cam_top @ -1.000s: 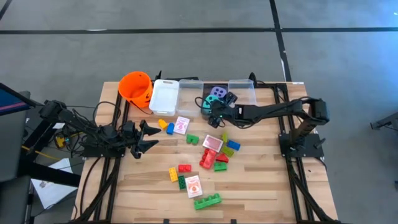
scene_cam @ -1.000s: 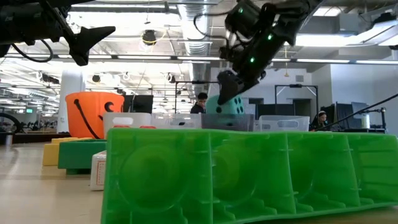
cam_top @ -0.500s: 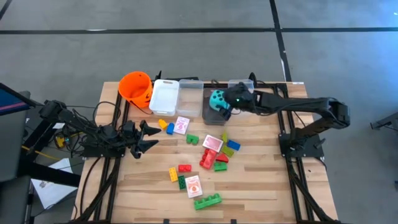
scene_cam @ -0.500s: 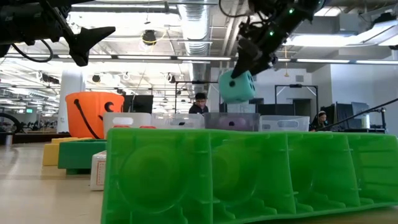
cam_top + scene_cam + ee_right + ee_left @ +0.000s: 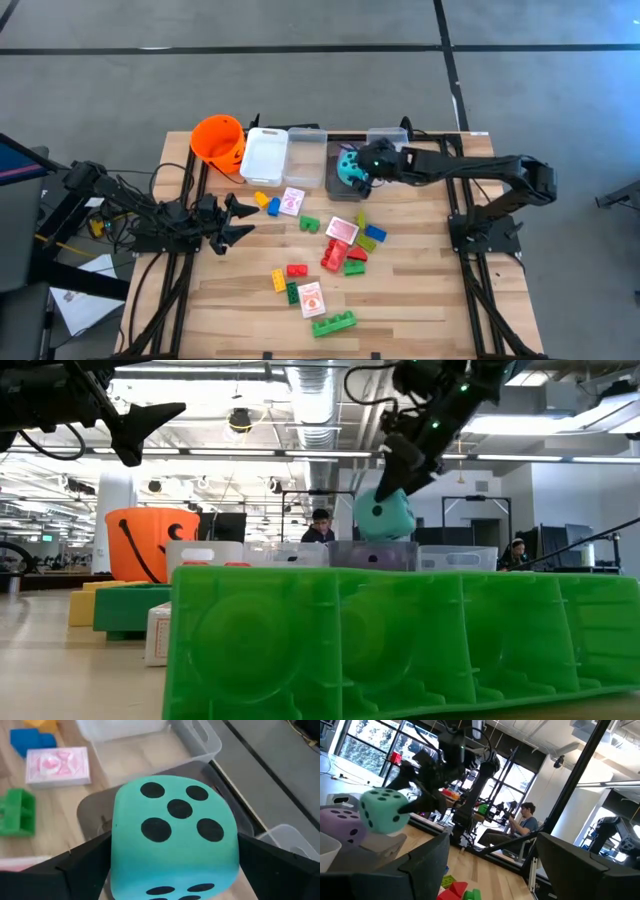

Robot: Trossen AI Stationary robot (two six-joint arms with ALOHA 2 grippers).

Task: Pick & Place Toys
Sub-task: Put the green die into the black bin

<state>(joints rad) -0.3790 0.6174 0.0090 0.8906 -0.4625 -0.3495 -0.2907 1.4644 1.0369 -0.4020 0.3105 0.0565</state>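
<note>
Nearest you on the bench [image 5: 420, 300], a green brick [image 5: 334, 322], a pink-white card [image 5: 312, 298] and the mixed red, green and yellow bricks [image 5: 345, 255] lie loose and unsorted. At the left edge your left end effector [image 5: 238, 221] hangs idle above the boards, fingers spread and empty. Farther back, your right end effector [image 5: 368, 166] grips the teal die [image 5: 352, 167] with its fingers spread wide around it, just over the dark-bottomed clear bin [image 5: 220, 742] where the purple die [image 5: 340, 822] already sits. Your risk, I judge: the soft die is nearly as wide as the bin, so letting go off-centre could catch the rim or the purple die and send it onto the bench.
</note>
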